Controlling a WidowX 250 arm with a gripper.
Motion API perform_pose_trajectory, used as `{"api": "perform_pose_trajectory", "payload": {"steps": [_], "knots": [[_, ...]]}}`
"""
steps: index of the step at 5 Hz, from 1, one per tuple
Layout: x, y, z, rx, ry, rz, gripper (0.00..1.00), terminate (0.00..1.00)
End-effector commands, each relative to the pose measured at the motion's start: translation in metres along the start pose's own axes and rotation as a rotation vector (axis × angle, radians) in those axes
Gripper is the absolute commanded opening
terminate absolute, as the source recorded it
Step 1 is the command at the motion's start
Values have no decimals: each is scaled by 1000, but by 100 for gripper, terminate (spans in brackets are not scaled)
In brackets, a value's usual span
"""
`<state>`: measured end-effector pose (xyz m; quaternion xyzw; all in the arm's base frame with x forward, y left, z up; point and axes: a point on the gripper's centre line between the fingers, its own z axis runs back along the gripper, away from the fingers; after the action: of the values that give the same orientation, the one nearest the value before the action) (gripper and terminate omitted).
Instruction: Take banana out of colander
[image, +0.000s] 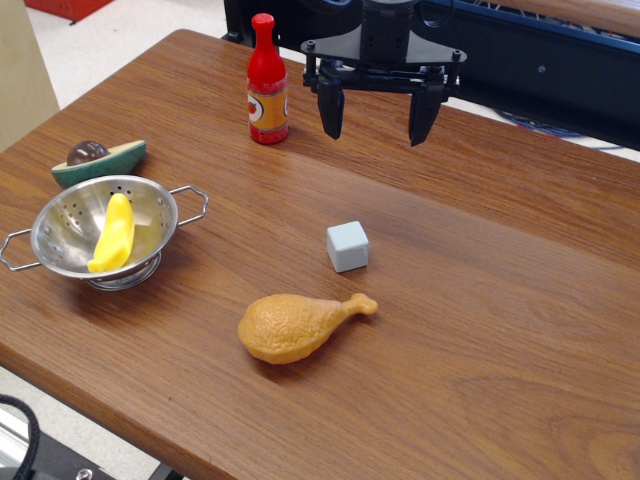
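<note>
The yellow banana lies inside the shiny steel colander, which stands on the wooden table at the left, its wire handles sticking out to each side. My black gripper hangs open and empty above the far middle of the table, well to the right of and behind the colander.
A green avocado half lies just behind the colander. A red sauce bottle stands left of the gripper. A grey cube and an orange-tan chicken drumstick lie mid-table. The table's front edge runs diagonally.
</note>
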<state>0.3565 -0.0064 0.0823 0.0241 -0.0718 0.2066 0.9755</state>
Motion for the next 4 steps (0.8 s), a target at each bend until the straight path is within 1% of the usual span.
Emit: {"api": "perform_pose_trajectory", "payload": {"steps": [1, 2, 3, 4], "knots": [[0, 0, 0, 0, 0, 0, 100, 0], [-2, 10, 15, -8, 5, -41, 100, 0], [-5, 36, 33, -7, -9, -121, 100, 0], [-11, 69, 42, -32, -8, -153, 100, 0]]}}
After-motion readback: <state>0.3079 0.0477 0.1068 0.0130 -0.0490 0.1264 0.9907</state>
